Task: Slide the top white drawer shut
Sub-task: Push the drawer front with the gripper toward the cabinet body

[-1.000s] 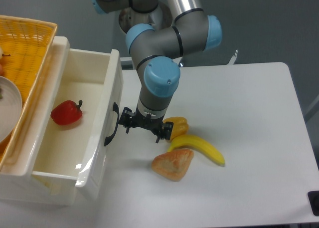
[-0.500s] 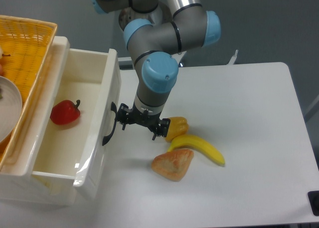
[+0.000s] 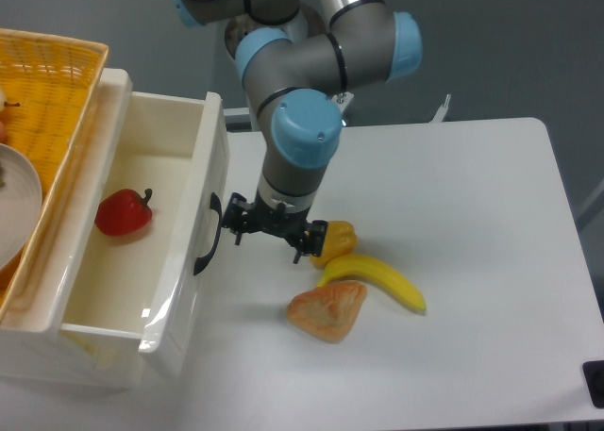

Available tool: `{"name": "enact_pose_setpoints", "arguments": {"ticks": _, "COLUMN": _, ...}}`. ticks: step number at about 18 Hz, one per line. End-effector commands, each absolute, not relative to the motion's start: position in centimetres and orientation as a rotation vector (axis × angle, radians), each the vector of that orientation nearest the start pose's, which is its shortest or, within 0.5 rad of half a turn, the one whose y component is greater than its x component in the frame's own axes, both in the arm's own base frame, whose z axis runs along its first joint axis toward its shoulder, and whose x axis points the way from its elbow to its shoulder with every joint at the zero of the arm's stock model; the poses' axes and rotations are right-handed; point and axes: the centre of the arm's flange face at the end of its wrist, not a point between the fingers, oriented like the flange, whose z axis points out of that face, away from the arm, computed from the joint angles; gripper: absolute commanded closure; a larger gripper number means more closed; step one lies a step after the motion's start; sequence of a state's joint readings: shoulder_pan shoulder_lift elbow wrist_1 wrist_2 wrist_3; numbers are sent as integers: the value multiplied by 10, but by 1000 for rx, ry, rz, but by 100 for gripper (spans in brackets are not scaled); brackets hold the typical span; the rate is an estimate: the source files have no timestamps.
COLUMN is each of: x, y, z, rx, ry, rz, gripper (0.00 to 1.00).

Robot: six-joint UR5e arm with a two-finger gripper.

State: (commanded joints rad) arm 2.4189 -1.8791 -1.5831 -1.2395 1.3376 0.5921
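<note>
1. At far left: one yellow wicker basket (image 3: 52, 91) on top of the white cabinet, with one white plate (image 3: 14, 209) partly in view at the frame edge.
2. Just right of the basket: the top white drawer (image 3: 184, 261), pulled out wide open. One red bell pepper (image 3: 123, 212) lies inside on its floor. One curved black handle (image 3: 209, 235) on the drawer front, facing the table.
3. Lower drawer: not clearly visible from this angle, only the white cabinet edge below.
4. Right of the handle: one arm, one pincer (image 3: 274, 233). It sits well above the table (image 3: 472, 261), its left end just beside the handle; actual contact can't be told. Fingers look spread apart with nothing between them, so it reads as open.
5. Right of the pincer, on the table: one yellow bell pepper (image 3: 338, 239), well below the pincer's right end.
6. Below it: one banana (image 3: 377, 278), lying flat, touching the yellow pepper.
7. Front of the banana: one piece of bread or pastry (image 3: 328, 308), just beside it.
</note>
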Motion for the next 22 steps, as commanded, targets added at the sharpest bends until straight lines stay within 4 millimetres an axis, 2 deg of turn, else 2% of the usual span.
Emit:
{"name": "enact_pose_setpoints", "arguments": {"ticks": 6, "x": -352, "y": 523, "z": 314, "rx": -2980, "ry": -406, "rz": -310, "gripper": 0}}
{"name": "enact_pose_setpoints", "arguments": {"ticks": 11, "x": -349, "y": 526, "z": 310, "rx": -2976, "ry": -393, "rz": -334, "gripper": 0}}
{"name": "enact_pose_setpoints", "arguments": {"ticks": 14, "x": -349, "y": 530, "z": 296, "rx": -2984, "ry": -397, "rz": -368, "gripper": 0}}
{"name": "enact_pose_setpoints", "arguments": {"ticks": 22, "x": -337, "y": 539, "z": 292, "rx": -2977, "ry": -371, "rz": -401, "gripper": 0}}
